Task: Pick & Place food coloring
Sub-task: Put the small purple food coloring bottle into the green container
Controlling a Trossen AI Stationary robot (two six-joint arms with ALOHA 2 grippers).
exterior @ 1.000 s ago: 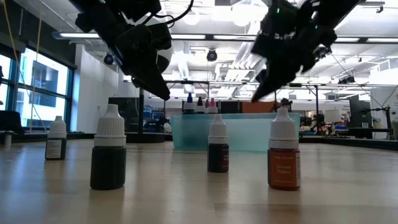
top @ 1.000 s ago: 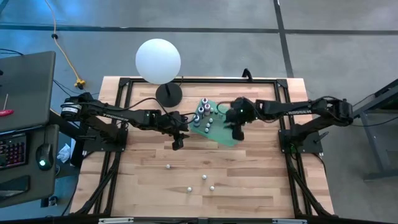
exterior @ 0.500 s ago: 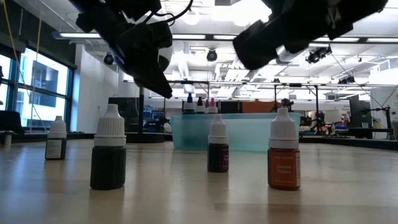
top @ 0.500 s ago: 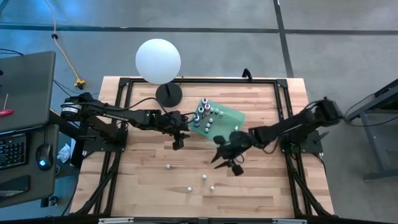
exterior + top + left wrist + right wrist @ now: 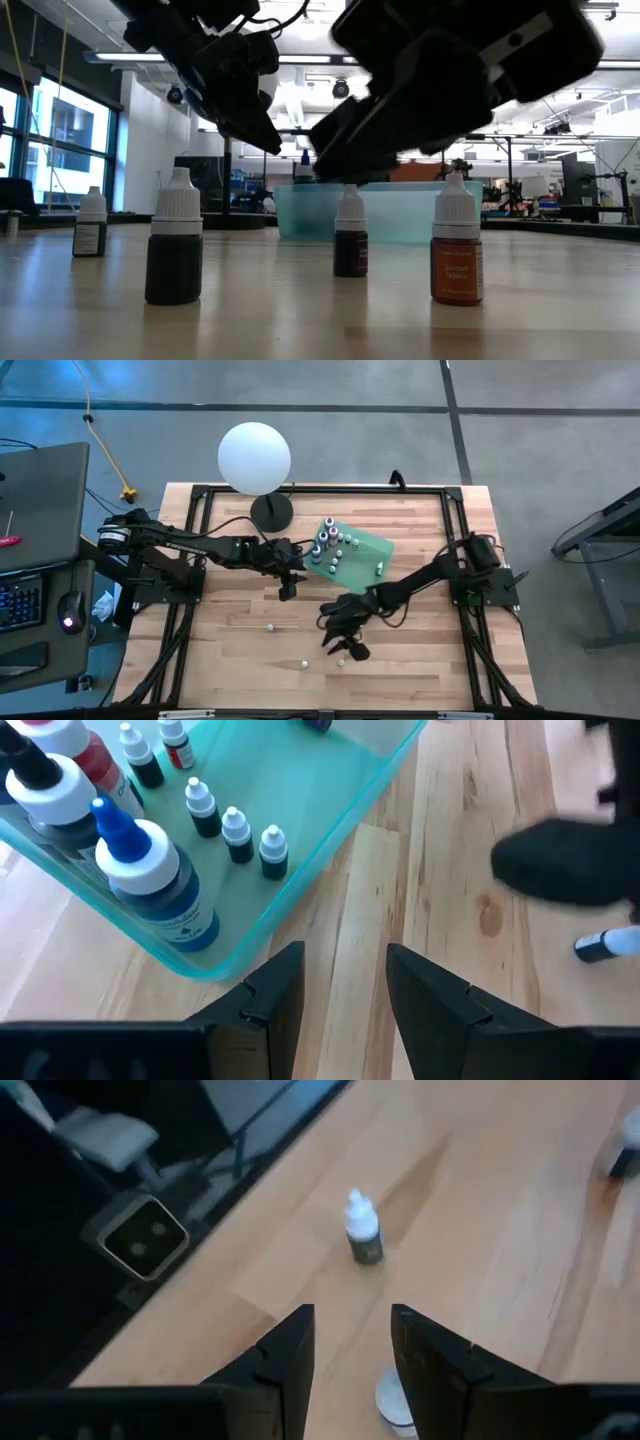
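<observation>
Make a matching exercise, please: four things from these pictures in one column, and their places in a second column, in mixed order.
Things
1. green tray
2. white ball
3. left gripper
4. right gripper

Places
A. on a black stand at the table's far edge
B. over the loose food coloring bottles near the table's front
C. holds many small bottles, near the table's middle
D. open, beside the tray's left edge

Pairs: 1-C, 2-A, 3-D, 4-B
</observation>
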